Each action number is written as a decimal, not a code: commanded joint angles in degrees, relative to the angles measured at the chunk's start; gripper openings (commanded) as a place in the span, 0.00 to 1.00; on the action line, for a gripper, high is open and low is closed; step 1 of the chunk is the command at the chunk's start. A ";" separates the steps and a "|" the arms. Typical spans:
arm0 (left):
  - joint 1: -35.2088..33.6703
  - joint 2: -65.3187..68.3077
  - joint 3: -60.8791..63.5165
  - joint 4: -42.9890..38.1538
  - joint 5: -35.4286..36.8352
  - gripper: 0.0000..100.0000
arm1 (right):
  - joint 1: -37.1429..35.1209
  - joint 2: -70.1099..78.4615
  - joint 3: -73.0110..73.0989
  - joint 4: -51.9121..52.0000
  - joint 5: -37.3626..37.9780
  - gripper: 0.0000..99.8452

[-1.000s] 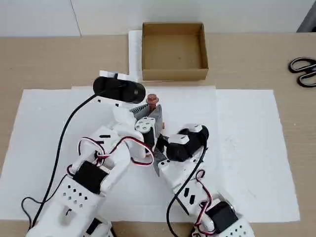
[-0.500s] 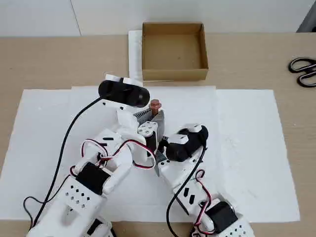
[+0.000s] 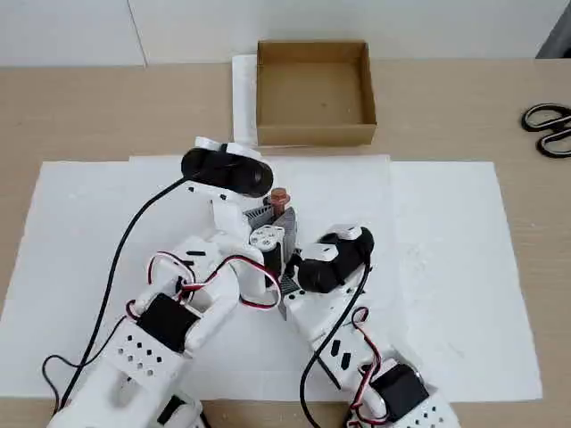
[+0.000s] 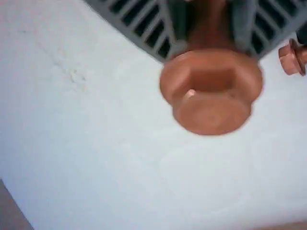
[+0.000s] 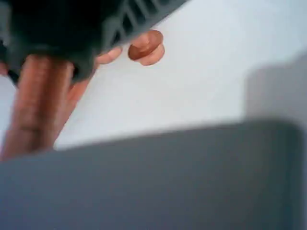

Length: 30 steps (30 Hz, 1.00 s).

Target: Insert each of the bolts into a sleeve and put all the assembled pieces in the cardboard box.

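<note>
The left gripper (image 3: 277,210) sits at the centre of the high view, clamped on a copper bolt (image 4: 211,91) whose flanged hex head sticks out past the grey slatted fingers (image 4: 139,24). The right gripper (image 3: 287,272) lies just below it in that frame, close against it; whether it grips anything cannot be told. A second, loose bolt (image 4: 291,57) lies on the white paper (image 3: 446,267) near the held one. The right wrist view shows a threaded copper shaft (image 5: 36,105) beside a dark part. The cardboard box (image 3: 314,135) stands at the upper middle of the high view, apart from both arms, on the tan table (image 3: 89,107). Scissors (image 3: 549,129) lie at the right edge.
</note>
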 commanded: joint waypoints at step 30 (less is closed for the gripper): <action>0.09 -0.79 -0.04 8.18 0.09 0.01 | 0.22 -0.92 -2.37 -2.68 -0.62 0.00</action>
